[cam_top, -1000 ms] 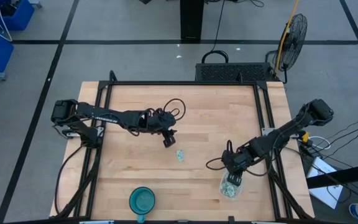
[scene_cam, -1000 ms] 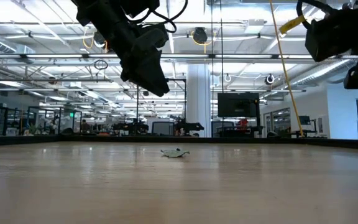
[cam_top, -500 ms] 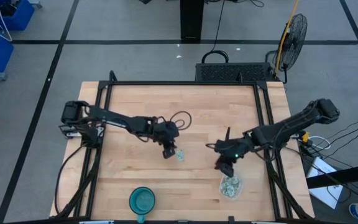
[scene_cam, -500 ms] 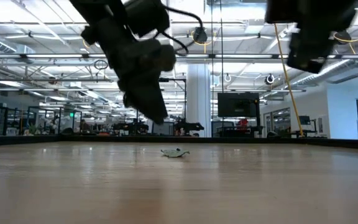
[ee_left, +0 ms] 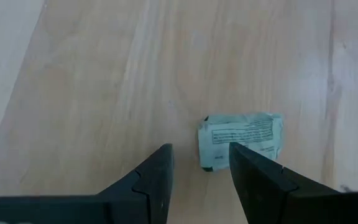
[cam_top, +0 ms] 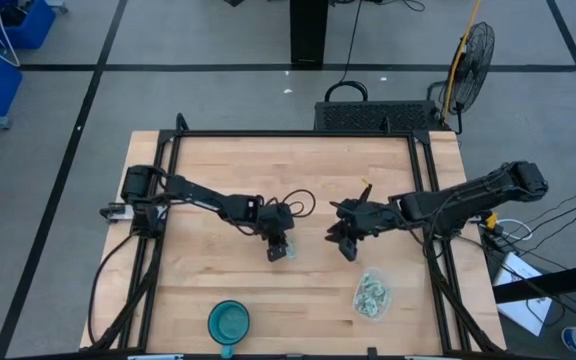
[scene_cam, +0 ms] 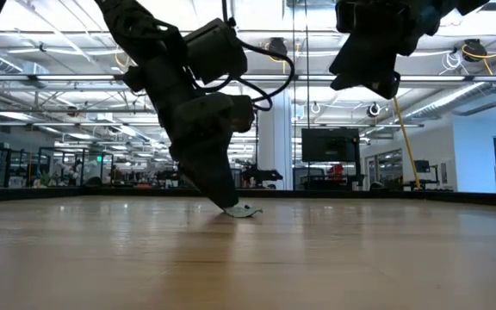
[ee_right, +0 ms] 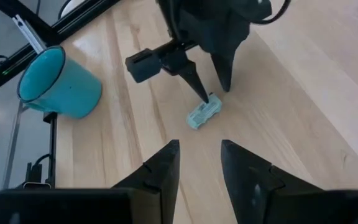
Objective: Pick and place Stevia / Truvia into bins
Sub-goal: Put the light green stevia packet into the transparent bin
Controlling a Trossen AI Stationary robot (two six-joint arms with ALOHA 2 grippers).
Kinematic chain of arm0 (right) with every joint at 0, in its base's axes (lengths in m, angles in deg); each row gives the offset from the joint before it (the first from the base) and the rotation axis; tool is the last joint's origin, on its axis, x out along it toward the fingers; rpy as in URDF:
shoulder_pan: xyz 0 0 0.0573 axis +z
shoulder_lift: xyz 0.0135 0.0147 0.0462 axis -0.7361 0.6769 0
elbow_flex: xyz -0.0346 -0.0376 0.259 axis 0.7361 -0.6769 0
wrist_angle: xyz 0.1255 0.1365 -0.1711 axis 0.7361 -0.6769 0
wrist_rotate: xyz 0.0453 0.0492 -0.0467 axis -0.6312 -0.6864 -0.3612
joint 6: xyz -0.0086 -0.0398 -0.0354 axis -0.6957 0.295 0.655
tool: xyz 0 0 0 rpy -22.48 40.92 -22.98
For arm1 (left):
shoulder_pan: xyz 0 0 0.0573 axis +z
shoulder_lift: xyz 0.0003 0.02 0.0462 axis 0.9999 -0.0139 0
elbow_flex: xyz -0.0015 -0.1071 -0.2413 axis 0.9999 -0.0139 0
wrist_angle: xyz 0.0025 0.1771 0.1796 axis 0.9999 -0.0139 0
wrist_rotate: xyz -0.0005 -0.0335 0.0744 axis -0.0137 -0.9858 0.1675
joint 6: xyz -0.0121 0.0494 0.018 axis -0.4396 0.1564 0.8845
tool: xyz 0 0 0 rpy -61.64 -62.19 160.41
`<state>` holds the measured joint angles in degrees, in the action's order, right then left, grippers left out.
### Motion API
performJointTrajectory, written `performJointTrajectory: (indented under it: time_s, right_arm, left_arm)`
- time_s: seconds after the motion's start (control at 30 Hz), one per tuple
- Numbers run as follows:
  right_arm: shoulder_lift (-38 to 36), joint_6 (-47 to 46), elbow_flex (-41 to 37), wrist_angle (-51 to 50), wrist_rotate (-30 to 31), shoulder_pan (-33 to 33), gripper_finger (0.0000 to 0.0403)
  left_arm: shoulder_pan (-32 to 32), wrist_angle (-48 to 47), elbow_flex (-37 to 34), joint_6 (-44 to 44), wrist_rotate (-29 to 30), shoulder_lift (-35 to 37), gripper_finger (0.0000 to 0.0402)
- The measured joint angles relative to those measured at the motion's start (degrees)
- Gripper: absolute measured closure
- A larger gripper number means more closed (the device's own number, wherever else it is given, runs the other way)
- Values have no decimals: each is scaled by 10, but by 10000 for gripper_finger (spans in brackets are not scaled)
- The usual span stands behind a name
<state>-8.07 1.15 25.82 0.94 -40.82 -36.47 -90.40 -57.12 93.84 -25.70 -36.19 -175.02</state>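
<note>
Pickup in hand: I have the left claw (cam_top: 280, 250) down at the wooden table (cam_top: 228, 180), fingers parted a little and holding nothing, tips at the edge of a lone pale green and white sachet (cam_top: 289, 249). In the left wrist view the sachet (ee_left: 241, 139) lies flat just ahead of the fingertips (ee_left: 161, 163), mostly off toward one finger rather than squarely between the two. The low view shows the tips touching or nearly touching the packet (scene_cam: 243, 210); I cannot tell which.

The right claw (cam_top: 346, 246) hangs just beside it, above the wood, slightly open and empty. The clear tub (cam_top: 371, 295), already holding a heap of sachets, sits near that claw toward the table's front edge; a teal cup (cam_top: 228, 322) stands well apart from both.

My judgement: the next move calls for centring the fingers over the sachet, closing on its thin edge, then carrying it across to the tub.

The sachet carries lines of small dark print, too fine for me to read; no brand name is legible.
</note>
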Motion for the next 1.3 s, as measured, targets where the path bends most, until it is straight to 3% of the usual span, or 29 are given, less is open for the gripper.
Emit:
performJointTrajectory:
  time_s: [0.17,0.37,0.57,0.77,0.93,1.07,1.2,1.3]
  right_arm:
    - [0,0,0,0,1,-7,291]
    - [0,6,0,0,3,-27,291]
    - [0,15,0,0,3,-45,291]
    - [0,0,-10,12,27,-68,291]
    - [19,-123,-83,119,7,-102,291]
    - [74,-157,-138,291,-4,-115,291]
    - [143,-172,-131,442,-18,-121,291]
    - [185,-118,-89,431,-37,-121,291]
  left_arm:
    - [-15,-5,0,36,23,-1,255]
    - [-30,-5,0,92,38,-2,325]
    - [-28,-8,-1,87,40,-1,391]
    - [-15,-14,-4,62,40,26,385]
    - [1,-13,5,72,70,76,397]
    - [8,-37,29,106,106,100,386]
    - [12,-109,73,135,132,98,391]
    - [13,-138,100,150,138,95,397]
